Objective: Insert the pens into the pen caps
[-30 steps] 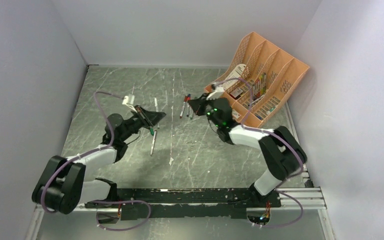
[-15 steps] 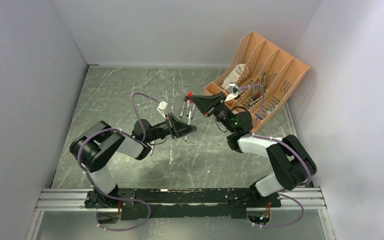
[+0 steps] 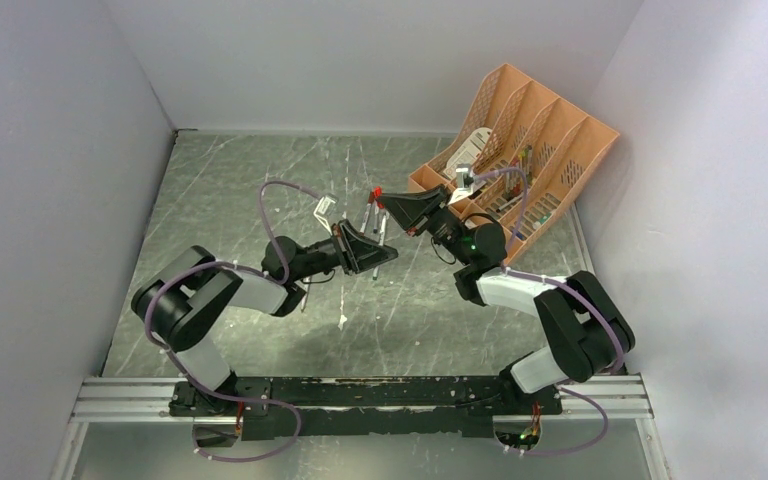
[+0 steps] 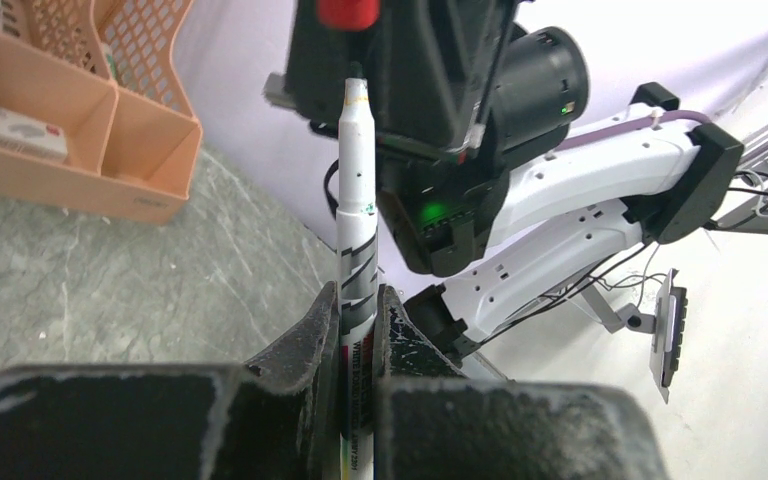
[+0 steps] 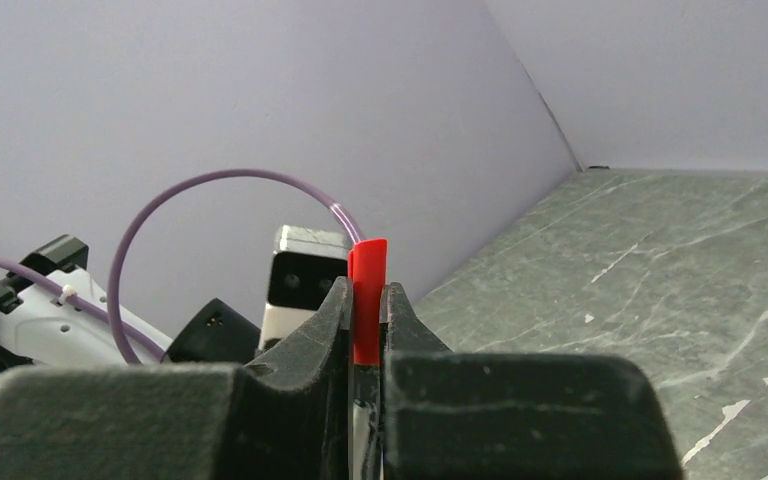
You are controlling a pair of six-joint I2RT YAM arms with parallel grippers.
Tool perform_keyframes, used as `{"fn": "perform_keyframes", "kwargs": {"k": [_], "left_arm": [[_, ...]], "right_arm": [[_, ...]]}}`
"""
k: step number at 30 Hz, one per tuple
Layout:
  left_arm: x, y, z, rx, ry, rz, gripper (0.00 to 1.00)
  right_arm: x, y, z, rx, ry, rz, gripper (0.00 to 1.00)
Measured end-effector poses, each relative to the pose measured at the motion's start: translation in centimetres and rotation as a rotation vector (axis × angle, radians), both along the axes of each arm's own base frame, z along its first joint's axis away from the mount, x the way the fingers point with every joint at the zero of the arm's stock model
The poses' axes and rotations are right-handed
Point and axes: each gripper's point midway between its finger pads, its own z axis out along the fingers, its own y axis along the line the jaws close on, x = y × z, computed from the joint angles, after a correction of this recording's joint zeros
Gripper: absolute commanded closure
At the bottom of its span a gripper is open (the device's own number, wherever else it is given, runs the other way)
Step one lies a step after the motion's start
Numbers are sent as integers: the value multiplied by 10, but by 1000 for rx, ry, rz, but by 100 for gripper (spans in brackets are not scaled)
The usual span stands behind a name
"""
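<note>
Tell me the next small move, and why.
Probably ease the left gripper forward: its pen has its tip just short of the red cap clamped in the right gripper, nearly in line, so a short push should seat it.

There were two arms (image 3: 245, 290) and two grippers, the left gripper (image 4: 357, 300) and the right gripper (image 5: 365, 300). One pen (image 4: 355, 180) stood between the left fingers, and one red cap (image 5: 367, 285) between the right ones. On the one table (image 3: 250, 170), at least two loose pens (image 3: 382, 228) lay just behind the grippers. The arms hid part of that spot, so the full count could not be told. One orange organiser (image 3: 560, 130) stood at the far right, with four slots as far as could be made out. The pens bunched inside it were too small to count. Two purple cables (image 3: 278, 192) showed, one looping over each arm.
</note>
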Motion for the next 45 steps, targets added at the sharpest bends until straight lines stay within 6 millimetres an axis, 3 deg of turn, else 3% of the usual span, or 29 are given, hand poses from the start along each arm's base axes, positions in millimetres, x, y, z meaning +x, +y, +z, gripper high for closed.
{"fn": "perform_keyframes", "kwargs": {"k": [6, 18, 31, 45], "left_arm": [[-1, 0, 15, -26, -38, -1, 93], [-1, 0, 16, -27, -37, 2, 93], [3, 0, 17, -32, -40, 18, 93], [11, -3, 29, -44, -125, 52, 93]], "right_arm": [[-1, 0, 1, 0, -4, 4, 100], [-8, -3, 14, 12, -37, 7, 100], [-9, -2, 2, -3, -11, 17, 100], [-16, -7, 8, 38, -39, 22, 100]]}}
